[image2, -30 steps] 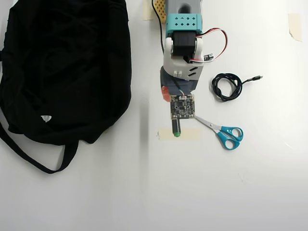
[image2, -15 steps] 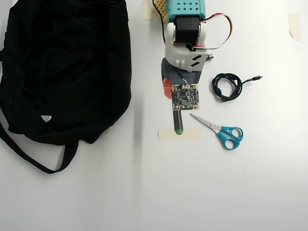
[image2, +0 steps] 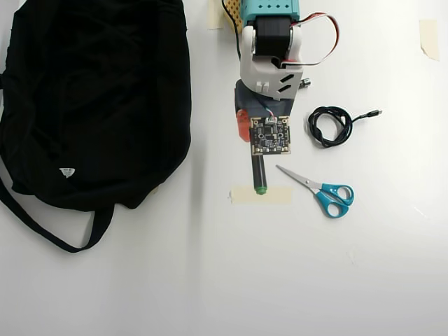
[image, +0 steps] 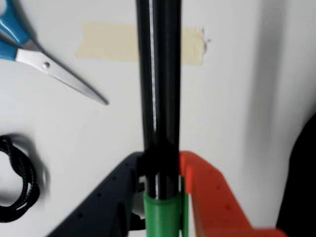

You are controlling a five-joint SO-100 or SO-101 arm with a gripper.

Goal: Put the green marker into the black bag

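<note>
The green marker point(image: 159, 89) has a slim black barrel, and its green cap point(image: 162, 215) sits low between the jaws. My gripper point(image: 160, 170) is shut on it, with the black finger on the left and the orange finger point(image: 207, 192) on the right. In the overhead view the marker point(image2: 258, 171) sticks out below the wrist, its small green end over a tape strip. The gripper point(image2: 253, 143) is mostly hidden under the camera board. The black bag point(image2: 91, 98) lies to the left, apart from the arm, with its strap point(image2: 42, 227) trailing below.
Blue-handled scissors point(image2: 323, 190) lie just right of the marker's end, and a coiled black cable point(image2: 330, 126) lies right of the wrist. A beige tape strip point(image2: 273, 196) is stuck to the white table under the marker. Another tape piece point(image2: 428, 36) sits at the top right.
The wrist has risen a little above the table. More of the marker's barrel shows below the camera board, and its green end has shifted slightly upward.
</note>
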